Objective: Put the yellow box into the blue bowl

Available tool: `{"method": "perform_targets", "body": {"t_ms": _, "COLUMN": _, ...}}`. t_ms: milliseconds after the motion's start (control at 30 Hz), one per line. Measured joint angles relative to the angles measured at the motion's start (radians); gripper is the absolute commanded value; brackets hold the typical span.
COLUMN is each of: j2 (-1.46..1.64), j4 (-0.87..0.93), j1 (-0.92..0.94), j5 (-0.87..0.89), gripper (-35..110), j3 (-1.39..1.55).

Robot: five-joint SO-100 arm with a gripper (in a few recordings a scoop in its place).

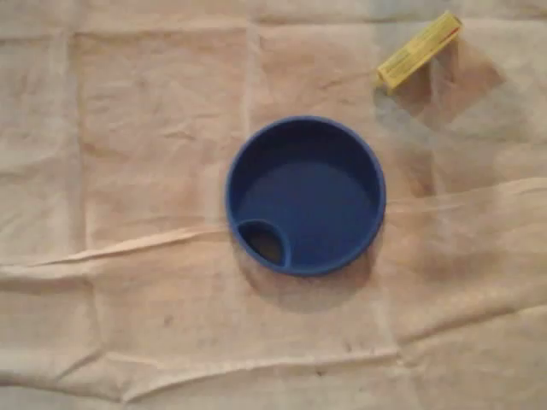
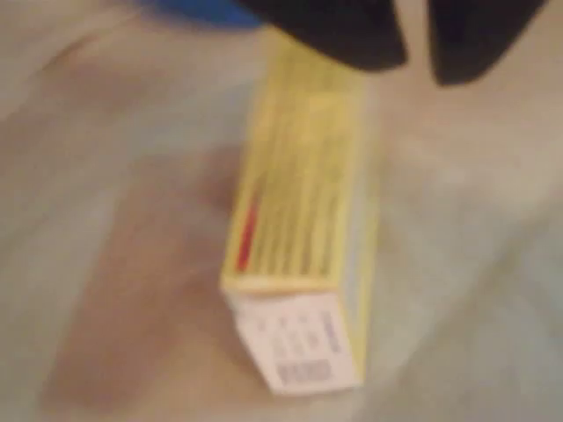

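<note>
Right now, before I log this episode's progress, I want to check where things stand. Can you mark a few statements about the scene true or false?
1. The yellow box lies inside the blue bowl. False: in the overhead view it lies on the cloth, apart from the bowl, toward the upper right.
2. The blue bowl holds nothing. True.
3. The bowl has a small compartment at its lower-left rim in the overhead view. True.
4. The cloth is bright red. False: it is pale beige and wrinkled.
5. The yellow box stands upright on one end. False: it lies lengthwise on the cloth.
</note>
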Motion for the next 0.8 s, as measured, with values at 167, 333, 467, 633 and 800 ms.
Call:
{"method": "perform_targets", "body": {"t_ms": 167, "j2": 0.000, "j4": 0.000, "j1": 0.002, "j5": -0.032, "gripper": 23, "j3": 0.000}}
{"method": "perform_targets", "body": {"t_ms": 333, "j2": 0.000, "j4": 0.000, "j1": 0.014, "j5": -0.032, "gripper": 32, "j3": 0.000}}
{"method": "perform_targets", "body": {"t_ms": 467, "j2": 0.000, "j4": -0.003, "j1": 0.057, "j5": -0.032, "gripper": 32, "j3": 0.000}}
{"method": "perform_targets", "body": {"t_ms": 633, "j2": -0.017, "j4": -0.080, "j1": 0.103, "j5": -0.032, "gripper": 32, "j3": 0.000}}
{"method": "perform_targets", "body": {"t_ms": 800, "j2": -0.020, "j4": -0.138, "j1": 0.114, "j5": -0.032, "gripper": 32, "j3": 0.044}}
